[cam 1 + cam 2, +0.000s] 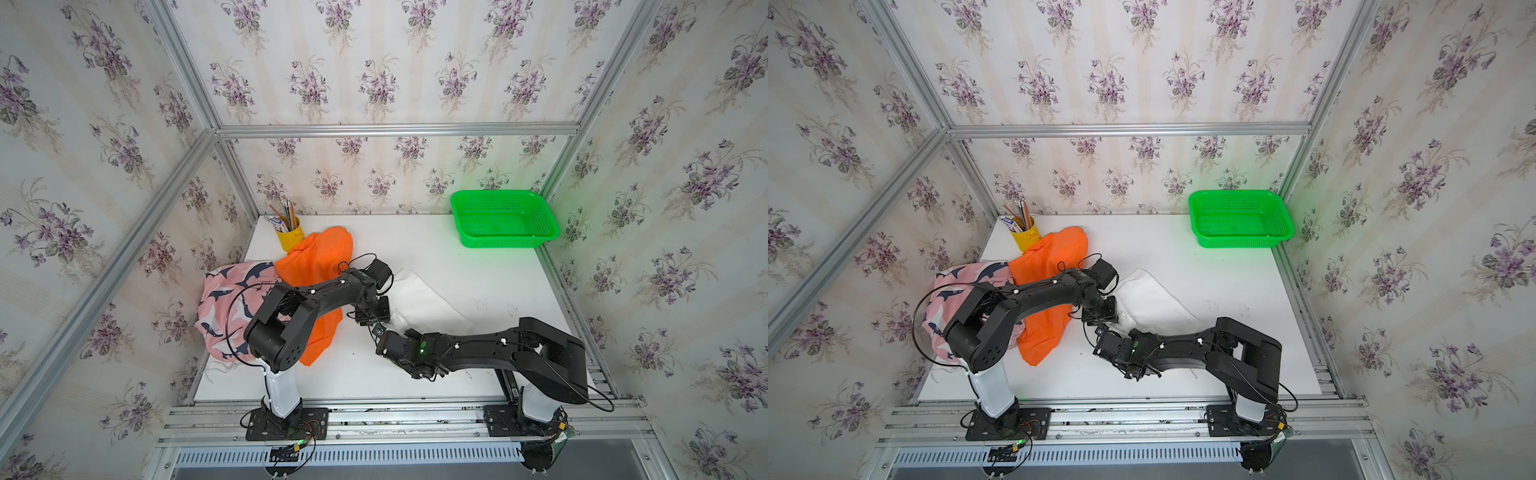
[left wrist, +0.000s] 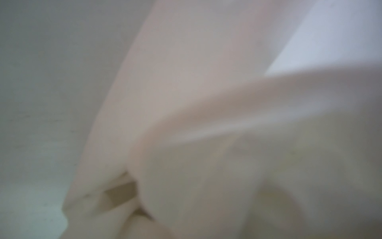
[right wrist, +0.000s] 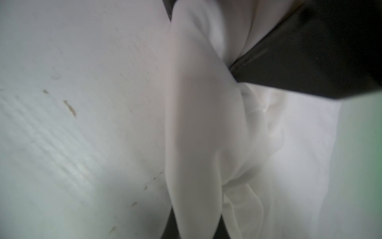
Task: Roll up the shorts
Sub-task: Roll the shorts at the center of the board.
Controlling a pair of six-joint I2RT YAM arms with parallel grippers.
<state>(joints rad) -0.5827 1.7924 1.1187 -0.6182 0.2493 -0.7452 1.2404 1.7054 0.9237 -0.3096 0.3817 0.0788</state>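
The white shorts point(image 1: 424, 301) point(image 1: 1154, 301) lie on the white table point(image 1: 457, 249) point(image 1: 1183, 249) just right of the frame's centre in both top views. They form a slanted, mostly flat strip, and its lower-left end is bunched up where the two hands meet.

The right hand point(image 1: 379, 331) point(image 1: 1100, 333) extends from the lower right and sits at that bunched end with its jaws closed. In the right wrist view a thick fold of the white shorts point(image 3: 202, 124) runs between the dark fingers point(image 3: 167, 225), so this hand has the cloth pinched.

The left hand point(image 1: 372, 311) point(image 1: 1100, 311) extends from the lower left and sits just above the right hand in the frame, over the same edge of the white cloth. Its jaws stand about half open. From above its own body hides them, and the left wrist view is filled with blurred white shorts point(image 2: 206, 103) close to the lens, with no finger clearly seen. Whether it grips the cloth is unclear.

The orange shorts point(image 1: 316, 257) point(image 1: 1050, 257) lie crumpled left of centre, partly under the left arm point(image 1: 320, 291) point(image 1: 1046, 293). The pink shark-print shorts point(image 1: 226, 291) point(image 1: 951, 291) are heaped at the table's left edge, touching the orange pair. A yellow cup of pencils point(image 1: 289, 239) point(image 1: 1025, 239) stands at the table's upper-left corner, against the orange cloth. A green basket point(image 1: 505, 242) point(image 1: 1239, 242) sits at the upper right, well apart from the shorts.
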